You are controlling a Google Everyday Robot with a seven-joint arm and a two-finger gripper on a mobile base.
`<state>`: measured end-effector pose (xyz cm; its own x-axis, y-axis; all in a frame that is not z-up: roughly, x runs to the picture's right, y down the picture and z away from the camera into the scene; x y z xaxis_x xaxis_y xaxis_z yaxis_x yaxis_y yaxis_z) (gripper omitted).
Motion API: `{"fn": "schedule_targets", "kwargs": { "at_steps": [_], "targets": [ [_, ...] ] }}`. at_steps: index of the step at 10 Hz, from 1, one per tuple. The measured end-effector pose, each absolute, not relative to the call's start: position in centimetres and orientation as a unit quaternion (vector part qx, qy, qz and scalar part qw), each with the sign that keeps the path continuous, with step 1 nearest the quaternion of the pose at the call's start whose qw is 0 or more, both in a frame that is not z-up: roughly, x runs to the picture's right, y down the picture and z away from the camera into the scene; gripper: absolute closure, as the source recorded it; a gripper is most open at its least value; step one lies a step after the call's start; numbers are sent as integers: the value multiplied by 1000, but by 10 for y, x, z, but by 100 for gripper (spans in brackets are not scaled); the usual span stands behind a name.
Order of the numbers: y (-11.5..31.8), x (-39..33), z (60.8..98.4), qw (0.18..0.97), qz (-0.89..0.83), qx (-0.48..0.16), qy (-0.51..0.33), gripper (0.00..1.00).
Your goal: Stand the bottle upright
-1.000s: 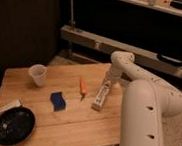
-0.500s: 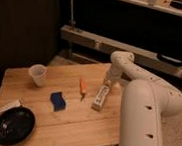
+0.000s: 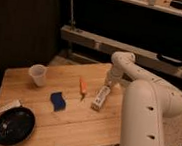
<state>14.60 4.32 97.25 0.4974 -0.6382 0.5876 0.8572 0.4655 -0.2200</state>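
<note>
First, at the near left corner of the bench [image 3: 77, 128] sits a black plate [image 3: 13, 126], and a white-and-red tube [image 3: 5, 108] lies just beside it. Further in lies a blue sponge [image 3: 57, 101]. To its right the bottle [image 3: 100, 98] lies on its side, near an orange stick [image 3: 83, 85]. The gripper [image 3: 108, 84] is at the far end of the bottle; open or closed, I cannot tell. A white cup [image 3: 37, 74] stands far left.
</note>
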Motion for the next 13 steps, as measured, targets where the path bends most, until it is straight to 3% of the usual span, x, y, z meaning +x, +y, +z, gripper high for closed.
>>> {"fn": "schedule_targets", "kwargs": {
  "at_steps": [9,13],
  "targets": [
    [-27,158,880,832,-485,-183,-196,86],
    [-28,134,829,826,-507,-131,-206,86]
  ]
}}
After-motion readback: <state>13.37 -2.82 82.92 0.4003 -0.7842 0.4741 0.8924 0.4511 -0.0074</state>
